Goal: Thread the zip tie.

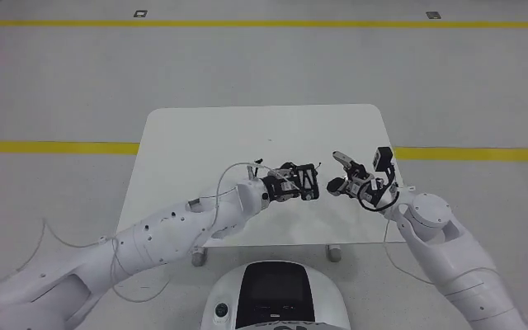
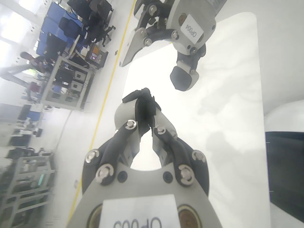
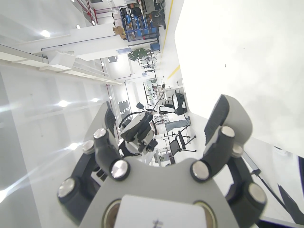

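The left claw (image 2: 144, 103) is pinched shut, its black pads (image 2: 142, 110) pressed together with no gap between them. A ragged dark scrap (image 2: 140, 92) sticks out at the pad tips. It may be an end of the zip tie held there, or only worn pad rubber; it is too small to tell which.

The right claw (image 2: 153, 72) hangs just beyond, roughly tip toward tip with the left one. It is spread wide with nothing between its fingers, and a clear gap parts the two claws. Both are held in the air above the near half of the table (image 1: 206, 140), the arms coming in from either side.

The step in hand looks like the parting after a handover: the left claw gripping, the other left open. If the left claw does hold the tie, the next move calls for the claws to draw apart, the left carrying it away while the right stays open. The tail can later be steered into the slot in the tie's head.

That needs fine alignment, since a thin strip is likely to bend at a touch and the slot is likely small. If the scrap is only rubber, the tie must first be found and picked up.
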